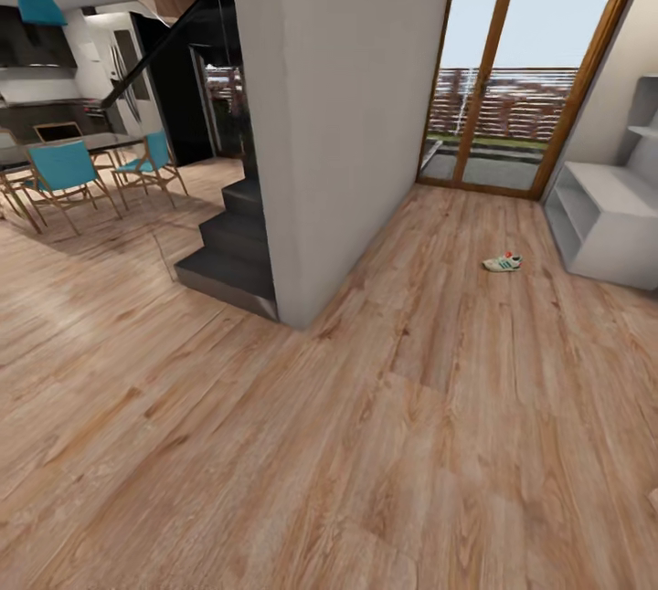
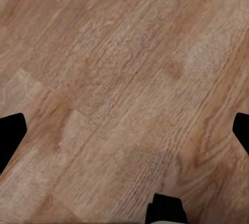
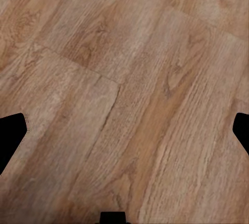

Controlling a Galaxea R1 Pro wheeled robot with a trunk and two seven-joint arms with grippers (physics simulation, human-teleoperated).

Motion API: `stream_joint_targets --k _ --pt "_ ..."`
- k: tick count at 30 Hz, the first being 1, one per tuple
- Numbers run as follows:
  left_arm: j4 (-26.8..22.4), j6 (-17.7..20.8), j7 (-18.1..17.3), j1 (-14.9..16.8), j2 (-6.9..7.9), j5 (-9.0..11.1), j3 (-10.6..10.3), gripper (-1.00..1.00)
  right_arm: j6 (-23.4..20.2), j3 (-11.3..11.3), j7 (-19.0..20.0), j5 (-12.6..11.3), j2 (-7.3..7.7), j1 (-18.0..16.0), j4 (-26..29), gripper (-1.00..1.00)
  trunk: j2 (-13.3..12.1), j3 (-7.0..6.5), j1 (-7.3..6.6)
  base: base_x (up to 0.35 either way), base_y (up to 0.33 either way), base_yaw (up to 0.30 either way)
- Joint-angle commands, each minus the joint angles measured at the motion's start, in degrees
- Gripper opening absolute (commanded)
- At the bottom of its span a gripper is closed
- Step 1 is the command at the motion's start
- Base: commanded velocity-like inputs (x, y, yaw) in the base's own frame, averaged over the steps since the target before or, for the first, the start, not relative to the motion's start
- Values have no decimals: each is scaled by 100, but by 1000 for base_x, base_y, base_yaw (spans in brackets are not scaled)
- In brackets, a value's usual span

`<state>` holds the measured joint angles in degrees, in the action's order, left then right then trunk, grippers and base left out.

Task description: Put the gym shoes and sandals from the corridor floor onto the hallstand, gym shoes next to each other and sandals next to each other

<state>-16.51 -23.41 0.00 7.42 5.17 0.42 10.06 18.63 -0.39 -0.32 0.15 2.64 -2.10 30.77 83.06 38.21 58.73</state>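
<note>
One gym shoe, white with green stripes and a red patch, lies on the corridor floor far ahead to the right. It is a short way in front of the light grey hallstand, whose low bench and staggered shelves stand against the right wall. The other gym shoe and the sandals are out of view. In the left wrist view my left gripper hangs open over bare planks, its dark fingertips wide apart. My right gripper is open the same way above the floor, holding nothing.
A white wall block with dark stairs stands left of the corridor. Glass balcony doors close its far end. A dining table with teal chairs sits at far left. A tan sliver at the right edge is too small to identify.
</note>
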Motion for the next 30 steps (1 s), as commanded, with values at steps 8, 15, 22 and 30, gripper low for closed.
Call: stream_joint_targets --k 8,15,22,30 --pt "8 -23 -16 5 -21 -69 -15 100 17 -4 -3 2 0 -1 -1 100 2 4 0 0 0 279" --pt "13 -23 -17 5 -39 -77 -24 100 17 -4 -3 2 0 -1 -1 100 2 4 0 0 0 279" --pt "8 -23 -17 5 -41 -77 -24 100 17 -4 -3 2 0 -1 -1 100 2 4 0 0 0 279" --pt "7 -23 -17 5 -29 -77 -23 100 17 -4 -3 2 0 -1 -1 100 2 4 0 0 0 278"
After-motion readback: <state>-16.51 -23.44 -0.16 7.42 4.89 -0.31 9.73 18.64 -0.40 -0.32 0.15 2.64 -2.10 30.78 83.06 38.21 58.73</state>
